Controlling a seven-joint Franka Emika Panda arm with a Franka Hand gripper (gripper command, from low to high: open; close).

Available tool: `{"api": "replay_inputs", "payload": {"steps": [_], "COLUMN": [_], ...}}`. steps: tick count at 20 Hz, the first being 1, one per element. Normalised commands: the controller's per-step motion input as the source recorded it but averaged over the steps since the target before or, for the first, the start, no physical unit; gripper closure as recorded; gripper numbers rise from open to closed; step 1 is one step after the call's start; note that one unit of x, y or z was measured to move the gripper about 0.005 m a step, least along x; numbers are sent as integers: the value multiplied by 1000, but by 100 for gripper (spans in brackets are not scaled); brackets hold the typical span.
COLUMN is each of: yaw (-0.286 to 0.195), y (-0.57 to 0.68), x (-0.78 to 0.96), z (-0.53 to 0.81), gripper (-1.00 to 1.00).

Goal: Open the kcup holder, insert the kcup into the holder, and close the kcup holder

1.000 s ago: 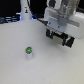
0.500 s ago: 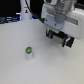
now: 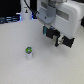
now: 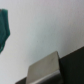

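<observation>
The arm fills the exterior view from twelve to two o'clock, a white bulk reaching in over the pale table. Below it, at about two o'clock from the picture's middle, hangs the gripper, its green fingers showing at the sides of a dark block; whether they are closed on it cannot be told at this size. The holder is that dark block in the exterior view. In the wrist view a grey slab with a dark mass beside it sits at five o'clock and may be part of it or of the gripper — too blurred to say. The kcup stands upright on the table at about seven o'clock, well apart from the gripper, green top up, white wall below. It looks light and thin-walled, likely to tip at a nudge or buckle under a hard squeeze, and its smooth side may slip. The best hold, by my reckoning, is across the white wall just under the rim, from above, with gentle pressure.
</observation>
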Motion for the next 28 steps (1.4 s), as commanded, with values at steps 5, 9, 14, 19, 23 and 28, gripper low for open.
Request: {"api": "replay_inputs", "payload": {"steps": [5,9,14,19,23,28], "yaw": [-278,-294,-300,-304,-312,-315], "y": [-462,-422,-423,-419,-405,-403], "x": [-101,-146,-188,-223,-190,-192], "z": [26,-21,-128,-286,-339,-383], "gripper": [-100,-100,-100,-100,-100,-100]}}
